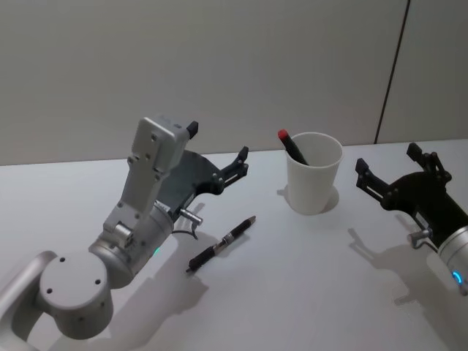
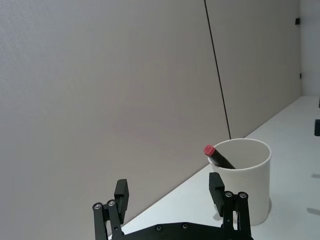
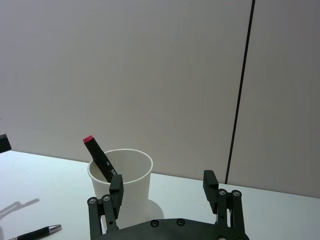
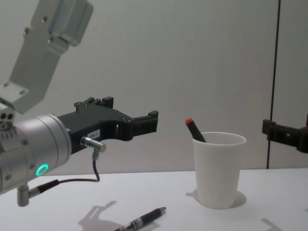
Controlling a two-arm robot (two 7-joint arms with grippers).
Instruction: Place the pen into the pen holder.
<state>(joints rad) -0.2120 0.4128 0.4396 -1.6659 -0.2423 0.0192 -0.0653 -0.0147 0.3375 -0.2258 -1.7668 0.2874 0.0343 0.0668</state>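
A dark pen with a silver band lies flat on the white table, left of and nearer to me than the pen holder; it also shows low in the chest view and in the right wrist view. The pen holder is a white paper cup standing upright. A black marker with a red cap leans inside it. My left gripper hovers open and empty above the table, behind the pen and left of the cup. My right gripper hovers open and empty to the cup's right.
The white table meets a plain grey wall just behind the cup. A dark vertical seam runs down the wall at the right. The left arm's large silver body fills the near left.
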